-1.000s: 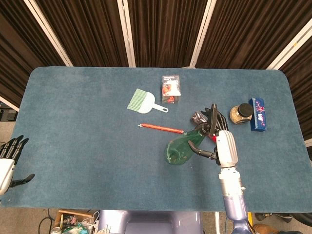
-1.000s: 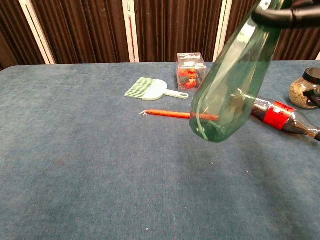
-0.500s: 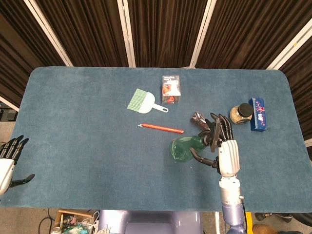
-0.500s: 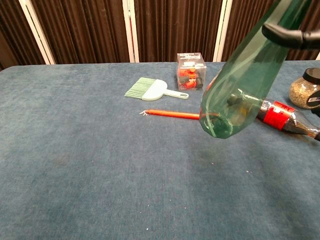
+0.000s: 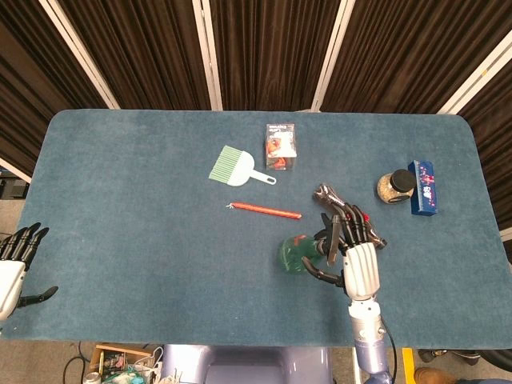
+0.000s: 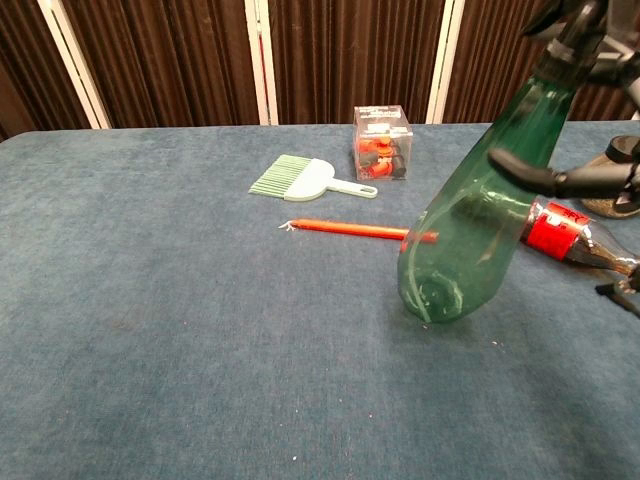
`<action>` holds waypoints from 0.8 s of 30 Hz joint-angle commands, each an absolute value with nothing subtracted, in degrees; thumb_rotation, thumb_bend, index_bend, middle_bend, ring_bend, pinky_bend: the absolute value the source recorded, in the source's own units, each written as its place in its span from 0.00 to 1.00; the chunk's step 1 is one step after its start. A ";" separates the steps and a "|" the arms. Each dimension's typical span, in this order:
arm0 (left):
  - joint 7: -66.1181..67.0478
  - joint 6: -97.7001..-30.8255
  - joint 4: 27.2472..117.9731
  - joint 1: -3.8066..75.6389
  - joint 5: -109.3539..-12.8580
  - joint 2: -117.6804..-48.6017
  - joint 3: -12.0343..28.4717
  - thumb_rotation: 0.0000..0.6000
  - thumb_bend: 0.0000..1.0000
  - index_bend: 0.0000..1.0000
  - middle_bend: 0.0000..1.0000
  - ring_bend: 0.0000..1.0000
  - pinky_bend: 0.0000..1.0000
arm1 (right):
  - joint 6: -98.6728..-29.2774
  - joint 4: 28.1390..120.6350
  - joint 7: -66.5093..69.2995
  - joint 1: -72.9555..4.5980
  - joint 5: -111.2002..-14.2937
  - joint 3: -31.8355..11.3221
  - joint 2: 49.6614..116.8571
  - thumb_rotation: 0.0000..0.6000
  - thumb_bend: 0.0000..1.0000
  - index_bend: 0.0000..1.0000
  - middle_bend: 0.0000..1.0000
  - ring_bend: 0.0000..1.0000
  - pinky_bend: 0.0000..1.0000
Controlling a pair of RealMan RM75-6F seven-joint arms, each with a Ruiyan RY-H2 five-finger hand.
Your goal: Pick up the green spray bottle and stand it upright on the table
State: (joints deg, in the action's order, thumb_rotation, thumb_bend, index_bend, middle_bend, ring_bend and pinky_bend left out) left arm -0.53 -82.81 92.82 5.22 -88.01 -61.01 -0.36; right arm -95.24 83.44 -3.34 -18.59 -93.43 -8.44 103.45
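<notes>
Right hand (image 5: 352, 244) grips the green spray bottle (image 6: 470, 240) around its upper body, fingers (image 6: 530, 172) wrapped across the front; the bottle is tilted, base toward the table's (image 5: 120, 240) front edge, right of centre, and whether it touches the cloth cannot be told. Left hand (image 5: 14, 260) sits off the front-left corner, fingers spread, holding nothing. A cola bottle (image 6: 575, 232) lies just behind the green one.

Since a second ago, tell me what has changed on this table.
The right hand, holding the green spray bottle, has drawn back toward the robot and lowered it, swinging it nearer upright; its base is now close to the table. The left hand, brush, red stick and cola bottle stayed put.
</notes>
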 commanded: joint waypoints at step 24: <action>-0.99 -83.00 93.10 5.13 -87.81 -60.73 -0.31 1.00 0.05 0.00 0.00 0.01 0.10 | -90.99 84.03 -7.59 -17.35 -92.88 -5.97 102.75 1.00 0.28 0.21 0.00 0.00 0.00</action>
State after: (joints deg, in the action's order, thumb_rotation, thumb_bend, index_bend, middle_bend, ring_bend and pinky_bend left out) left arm -0.97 -82.98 93.11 5.14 -87.79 -60.75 -0.31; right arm -91.32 83.67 -7.23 -17.35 -92.87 -6.09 103.05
